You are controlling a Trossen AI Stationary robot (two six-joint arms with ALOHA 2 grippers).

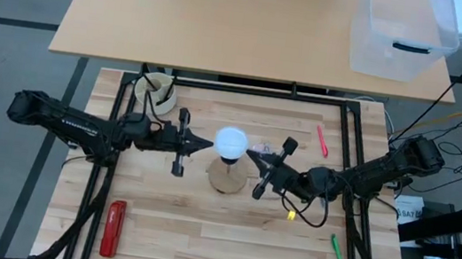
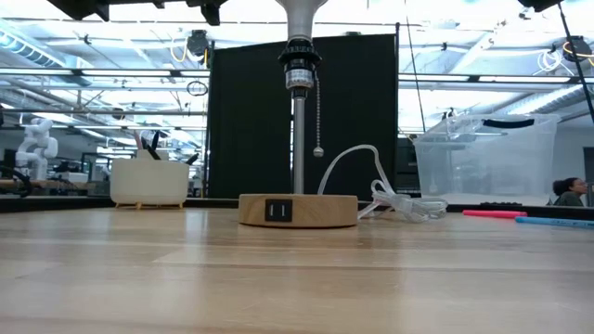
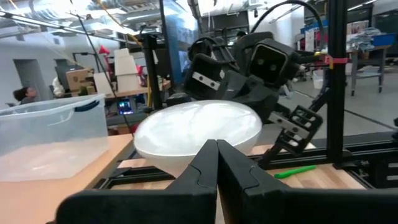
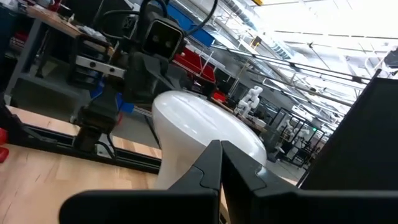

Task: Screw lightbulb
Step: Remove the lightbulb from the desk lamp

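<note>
Left tool (image 1: 208,143) closed, tips just short of the lightbulb (image 1: 231,141), which sits atop the lamp between both tools. Right tool (image 1: 252,155) also closed, empty, just beside the bulb's opposite side, above the desk (image 1: 199,233).

**What the views cut off or hide**

In the low view the lightbulb (image 2: 299,11) runs past the top edge; only its tapering neck shows above the lamp socket (image 2: 301,67). Both arms stay out of that picture (just dark scraps along the top). The left wrist view hides the bulb's lower part behind its own closed pincer (image 3: 217,163). Whether either pincer touches the bulb cannot be told.
</note>
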